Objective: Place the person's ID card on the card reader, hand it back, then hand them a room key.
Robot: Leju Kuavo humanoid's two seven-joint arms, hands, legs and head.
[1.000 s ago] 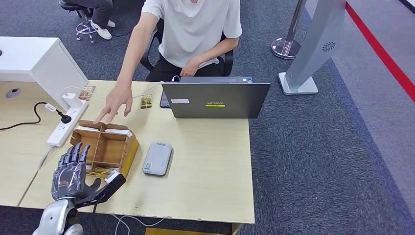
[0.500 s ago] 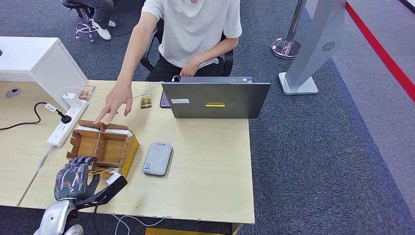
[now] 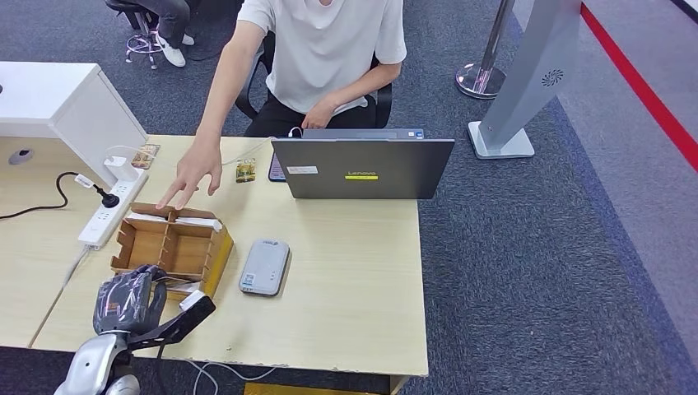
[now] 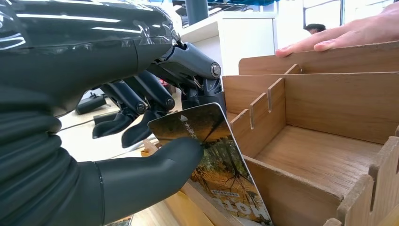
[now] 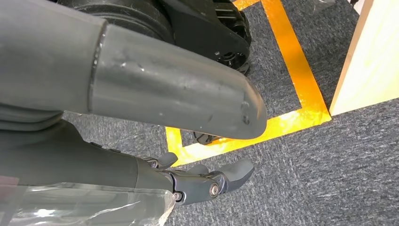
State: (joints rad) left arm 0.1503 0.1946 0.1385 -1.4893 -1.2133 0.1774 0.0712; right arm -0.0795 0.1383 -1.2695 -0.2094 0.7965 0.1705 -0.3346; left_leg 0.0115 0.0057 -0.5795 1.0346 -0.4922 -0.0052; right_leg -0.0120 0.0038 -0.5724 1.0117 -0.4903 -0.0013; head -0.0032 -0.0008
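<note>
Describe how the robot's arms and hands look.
Silver arm, seen in the head view. Left hand: glossy dark grey back, ribbed grey cover, thick grey thumb, darker fingers with silver pivot pins. Right hand: the same grey, clear plastic wrap near its wrist.

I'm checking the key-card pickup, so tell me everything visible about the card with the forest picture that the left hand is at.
The glossy card with the autumn forest picture looks like thin plastic with rounded corners, printed in orange, yellow and dark tree shapes with small white lettering. It stands tilted at the near edge of the slotted wooden organiser box, its lower part down in the box. The left hand pinches its upper corner: the thick grey thumb presses one face, dark fingers lie behind. The head view hides it under that hand.
</note>
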